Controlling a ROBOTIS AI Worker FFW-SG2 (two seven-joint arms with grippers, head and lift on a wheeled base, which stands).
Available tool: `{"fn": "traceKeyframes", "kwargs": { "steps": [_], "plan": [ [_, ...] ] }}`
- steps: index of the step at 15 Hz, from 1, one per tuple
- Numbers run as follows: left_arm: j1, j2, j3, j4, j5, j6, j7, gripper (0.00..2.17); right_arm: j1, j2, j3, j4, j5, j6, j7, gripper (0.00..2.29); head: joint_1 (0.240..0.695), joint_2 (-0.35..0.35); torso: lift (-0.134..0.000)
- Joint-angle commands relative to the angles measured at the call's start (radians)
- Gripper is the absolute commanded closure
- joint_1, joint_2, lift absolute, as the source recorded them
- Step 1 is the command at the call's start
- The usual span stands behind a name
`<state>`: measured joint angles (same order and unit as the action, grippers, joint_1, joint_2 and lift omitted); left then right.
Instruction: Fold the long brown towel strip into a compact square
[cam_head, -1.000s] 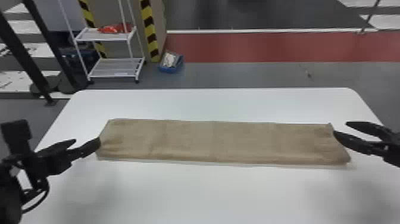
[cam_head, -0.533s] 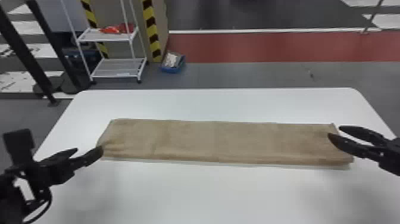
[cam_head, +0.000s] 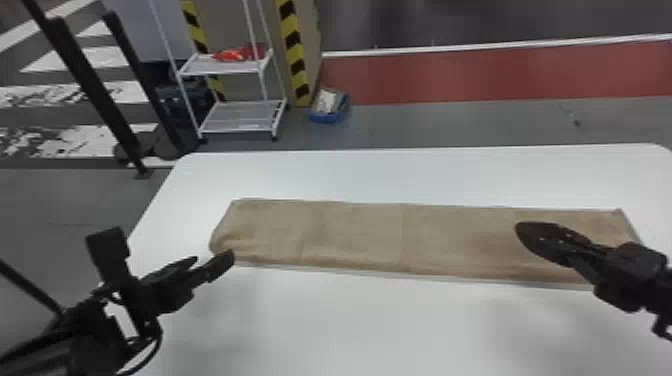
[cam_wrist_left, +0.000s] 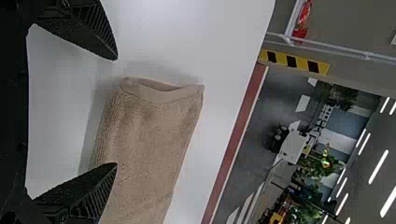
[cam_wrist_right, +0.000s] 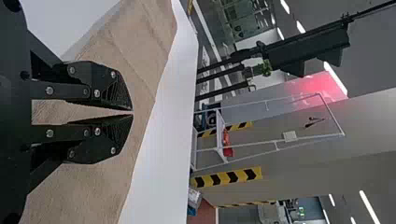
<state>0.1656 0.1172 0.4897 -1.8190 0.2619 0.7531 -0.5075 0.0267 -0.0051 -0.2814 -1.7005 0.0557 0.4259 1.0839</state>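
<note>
We log the towel strip (cam_head: 370, 234) flat across the desk (cam_head: 350, 327). Left gripper (cam_head: 215, 256) angles toward the strip's left end, jaws spread apart; right gripper (cam_head: 521, 234) slants over its right part, jaws clenched tip to tip.

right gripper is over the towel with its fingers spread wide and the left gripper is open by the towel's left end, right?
The right gripper is not spread wide: the right wrist view shows it shut, tips together. It is over the towel, and the left gripper is open by the towel's left end, as you say.
</note>
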Motion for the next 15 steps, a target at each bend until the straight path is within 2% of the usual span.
{"fn": "traceKeyframes", "kwargs": {
  "steps": [1,3,6,9,11,15],
  "plan": [
    [-0.001,-0.008,-0.003,0.007,-0.001,-0.021,0.014,0.07,0.004,0.006,0.116,0.028,0.012,-0.04,-0.05,1.34,0.695,0.219,-0.124],
    [-0.008,-0.008,-0.005,0.018,-0.004,-0.042,0.02,0.07,0.006,0.006,0.206,0.058,0.041,-0.108,-0.116,1.42,0.695,0.255,-0.124],
    [-0.024,-0.002,-0.028,0.061,-0.027,-0.125,0.055,0.07,0.006,0.006,0.278,0.101,0.066,-0.193,-0.167,1.42,0.695,0.322,-0.124],
    [-0.041,0.001,-0.043,0.09,-0.043,-0.156,0.058,0.09,0.001,0.006,0.297,0.12,0.072,-0.203,-0.183,1.42,0.695,0.35,-0.124],
    [-0.051,0.005,-0.06,0.096,-0.062,-0.159,0.058,0.21,-0.001,0.006,0.297,0.122,0.076,-0.206,-0.187,1.42,0.695,0.35,-0.124],
    [-0.055,0.005,-0.068,0.102,-0.078,-0.174,0.09,0.14,-0.002,0.006,0.278,0.139,0.101,-0.246,-0.193,1.42,0.695,0.35,-0.124]
  ]
}}
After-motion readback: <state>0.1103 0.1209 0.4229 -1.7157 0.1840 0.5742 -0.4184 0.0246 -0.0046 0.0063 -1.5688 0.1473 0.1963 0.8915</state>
